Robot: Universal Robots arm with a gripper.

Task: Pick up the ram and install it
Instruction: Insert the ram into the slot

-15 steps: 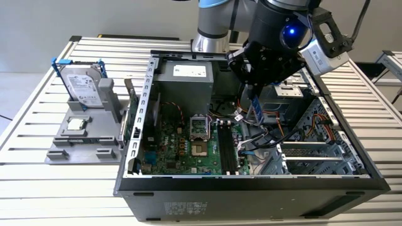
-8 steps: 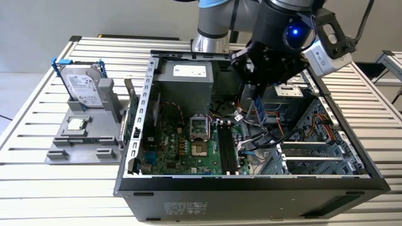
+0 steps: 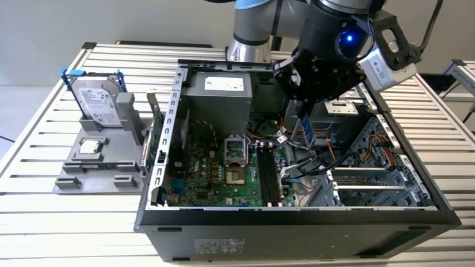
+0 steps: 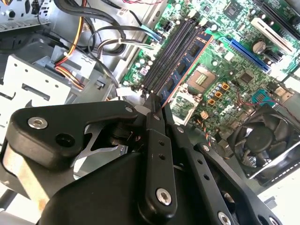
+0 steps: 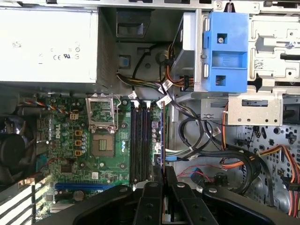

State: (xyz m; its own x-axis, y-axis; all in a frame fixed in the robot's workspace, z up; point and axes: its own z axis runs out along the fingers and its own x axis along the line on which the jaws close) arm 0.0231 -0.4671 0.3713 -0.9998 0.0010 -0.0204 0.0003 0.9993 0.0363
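Gripper (image 4: 158, 104) clamped on the ram (image 4: 187, 61), held over the memory slots (image 4: 165, 57). My worry: a skewed stick could jam in a slot or snag the cables (image 4: 108, 37).

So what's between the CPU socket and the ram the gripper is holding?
In the first wrist view, the black memory slots lie between the CPU socket and the ram, which the gripper holds edge-on.
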